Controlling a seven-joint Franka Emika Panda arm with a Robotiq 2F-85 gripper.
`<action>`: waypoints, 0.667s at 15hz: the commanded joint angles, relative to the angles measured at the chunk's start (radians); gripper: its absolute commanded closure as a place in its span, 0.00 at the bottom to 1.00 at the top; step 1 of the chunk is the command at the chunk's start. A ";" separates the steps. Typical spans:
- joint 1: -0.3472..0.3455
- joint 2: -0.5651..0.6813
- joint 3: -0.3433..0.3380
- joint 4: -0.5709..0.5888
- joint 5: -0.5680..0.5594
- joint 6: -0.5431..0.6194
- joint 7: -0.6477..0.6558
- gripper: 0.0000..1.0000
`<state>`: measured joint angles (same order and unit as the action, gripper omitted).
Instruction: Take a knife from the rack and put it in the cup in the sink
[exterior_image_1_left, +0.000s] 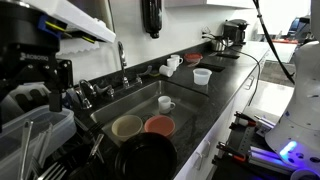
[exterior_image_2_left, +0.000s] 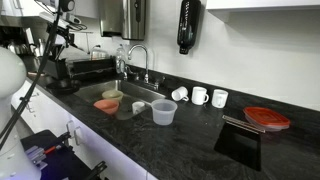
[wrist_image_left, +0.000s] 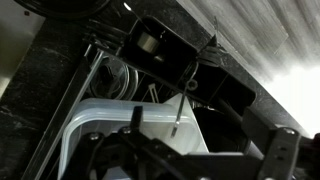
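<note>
Silvery knife (wrist_image_left: 177, 115) upright in greyish rack (wrist_image_left: 90, 125); fingers (wrist_image_left: 283, 152) spread wide above.

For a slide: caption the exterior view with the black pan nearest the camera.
White mug upright in the steel sink; cream bowl, orange bowl and black pan nearer the camera.

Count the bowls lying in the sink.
2. A beige bowl and an orange-red bowl sit side by side in the sink, apart from the white mug. Others may be hidden by the sink's walls.
</note>
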<state>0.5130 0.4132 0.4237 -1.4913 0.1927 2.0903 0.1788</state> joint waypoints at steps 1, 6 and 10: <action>0.016 0.037 -0.012 0.041 0.010 -0.007 0.001 0.00; 0.020 0.074 -0.021 0.076 0.001 -0.009 -0.002 0.00; 0.024 0.093 -0.024 0.102 -0.002 -0.014 -0.004 0.00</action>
<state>0.5165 0.4845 0.4180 -1.4307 0.1920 2.0902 0.1789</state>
